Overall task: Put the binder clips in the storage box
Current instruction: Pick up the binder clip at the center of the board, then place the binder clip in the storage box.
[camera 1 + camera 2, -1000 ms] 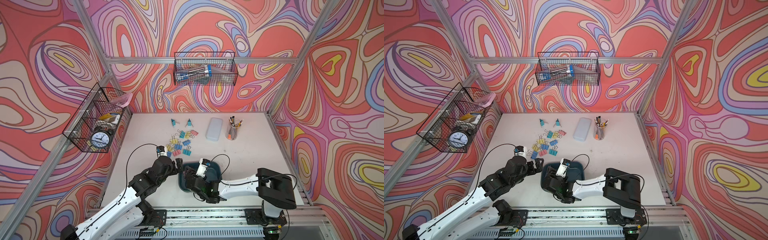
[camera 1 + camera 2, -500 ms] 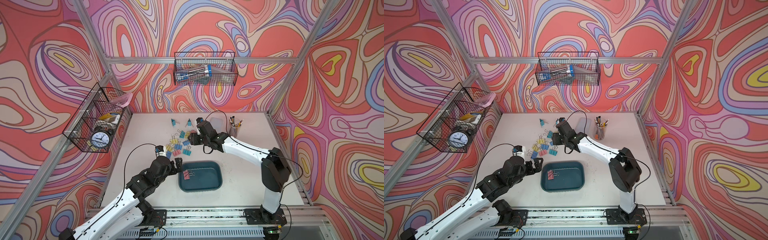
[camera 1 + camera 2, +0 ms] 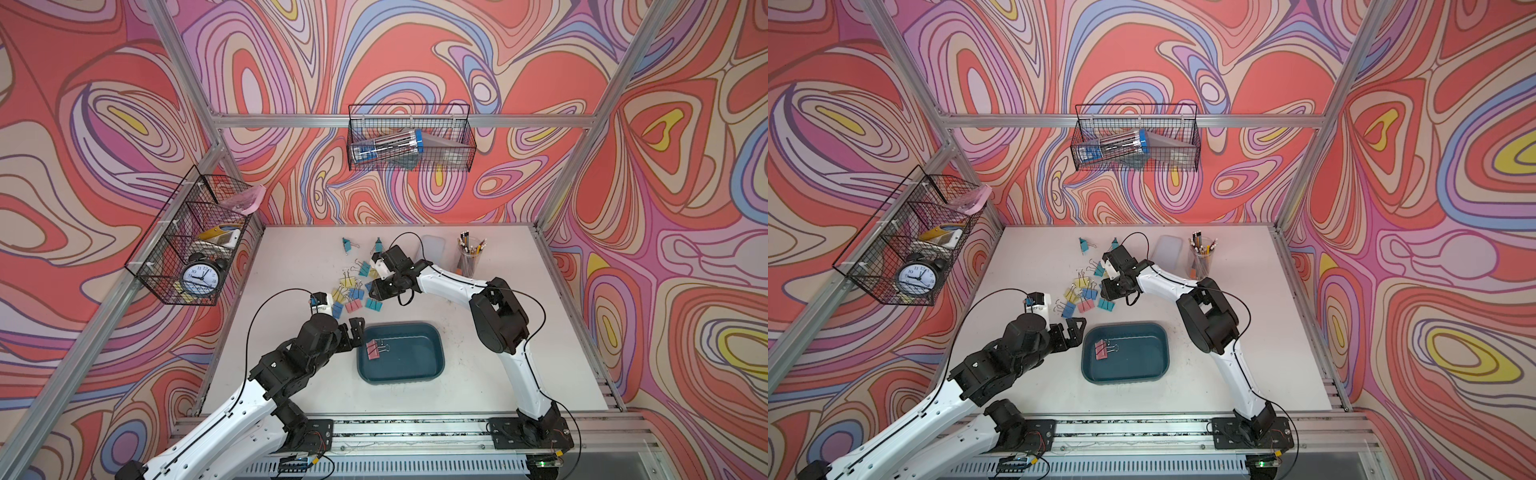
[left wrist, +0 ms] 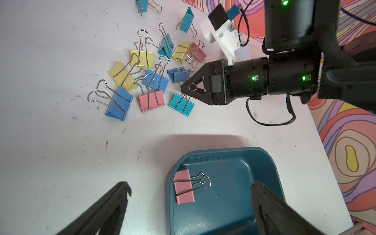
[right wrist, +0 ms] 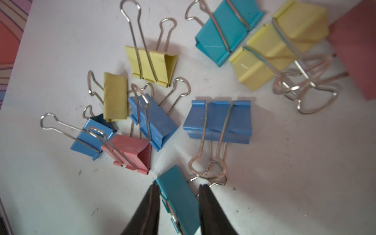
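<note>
Spanning the floor of the patterned enclosure, the table (image 3: 478, 386) is carrying the clips and the storage box. The left arm (image 3: 249, 399) is reaching in from the near left, and the right arm (image 3: 444, 282) is arching from the near right toward the middle of the table. The storage box (image 3: 415, 357), a dark teal tray, is sitting in the near middle of the table, between the two arm bases. Loose binder clips (image 3: 352, 306) in yellow, blue, pink and teal are lying in a cluster just behind the box, with two teal outliers (image 3: 346, 245) sitting apart nearer the back wall.

The left fingers (image 4: 109, 207) are hanging spread wide and holding nothing, one over bare table and one over the box's left end. The right fingers (image 5: 146, 211) are standing narrow at the cluster's near right edge, closing on both sides of a teal clip (image 5: 179, 195) that is lying on the table. A pink clip (image 4: 184, 187) is lying flat and alone inside the box near its left wall, its wire handles pointing toward the box's middle.
</note>
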You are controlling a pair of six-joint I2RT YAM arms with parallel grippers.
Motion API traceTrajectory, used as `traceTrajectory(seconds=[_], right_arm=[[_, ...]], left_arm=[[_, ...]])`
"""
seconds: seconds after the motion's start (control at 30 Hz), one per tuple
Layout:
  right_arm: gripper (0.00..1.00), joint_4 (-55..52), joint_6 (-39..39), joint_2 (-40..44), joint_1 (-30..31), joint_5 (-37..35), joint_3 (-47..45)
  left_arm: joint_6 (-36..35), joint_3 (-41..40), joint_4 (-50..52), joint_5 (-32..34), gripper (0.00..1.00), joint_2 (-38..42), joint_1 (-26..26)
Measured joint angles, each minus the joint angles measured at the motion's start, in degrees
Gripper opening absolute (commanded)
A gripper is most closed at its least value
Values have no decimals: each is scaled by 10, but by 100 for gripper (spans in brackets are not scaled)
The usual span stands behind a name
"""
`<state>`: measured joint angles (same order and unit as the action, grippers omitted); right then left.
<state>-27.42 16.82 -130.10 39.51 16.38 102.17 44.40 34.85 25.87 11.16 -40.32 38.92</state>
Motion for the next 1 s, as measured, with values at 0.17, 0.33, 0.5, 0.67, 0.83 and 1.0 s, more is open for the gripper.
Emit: traceTrajectory(seconds=[0.17, 0.33, 0.5, 0.67, 0.83, 1.0], right_arm=[[6, 11, 6, 0, 0, 17, 0], [0, 37, 22, 17, 1, 27, -20], [0, 54, 58, 67, 0, 25, -75], [0, 104, 131, 198, 9, -14, -186], [0, 151, 207, 374, 76, -139, -301], [0, 180, 310, 502, 198, -292, -422]], left_arm=[[0, 0, 0, -6, 99, -5, 0], [0, 0, 0, -6, 99, -5, 0], [0, 0, 0, -6, 99, -4, 0], [-1, 0, -1, -5, 99, -3, 0], [-8, 0, -9, -6, 99, -10, 0], [-12, 0, -25, -12, 99, -29, 0]])
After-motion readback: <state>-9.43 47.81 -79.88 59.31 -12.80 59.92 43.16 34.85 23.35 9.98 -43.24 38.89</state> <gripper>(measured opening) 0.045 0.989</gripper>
